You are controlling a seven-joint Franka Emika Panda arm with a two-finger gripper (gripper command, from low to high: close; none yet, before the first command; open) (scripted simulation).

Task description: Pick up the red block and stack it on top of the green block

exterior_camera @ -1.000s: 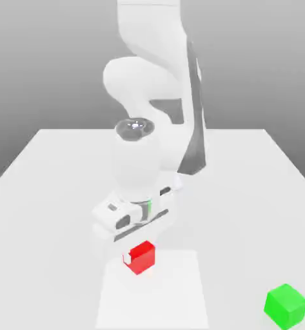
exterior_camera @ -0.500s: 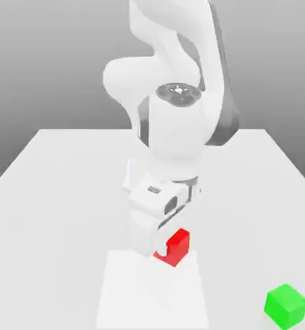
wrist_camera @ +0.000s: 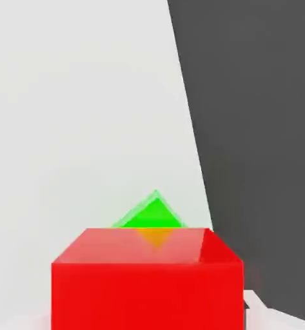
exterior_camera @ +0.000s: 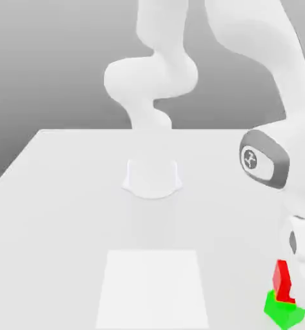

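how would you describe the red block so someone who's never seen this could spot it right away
Start at the white table and go to its near corner at the exterior view's right, below the white arm's wrist. There a small red block sits on top of a green block of about the same size. It is the upper cube, the one red thing here.

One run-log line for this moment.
red block: on green block | green block: table corner, exterior view's right | stack: looks placed

Ext cam faces arm front-on; hand cam close on red block.
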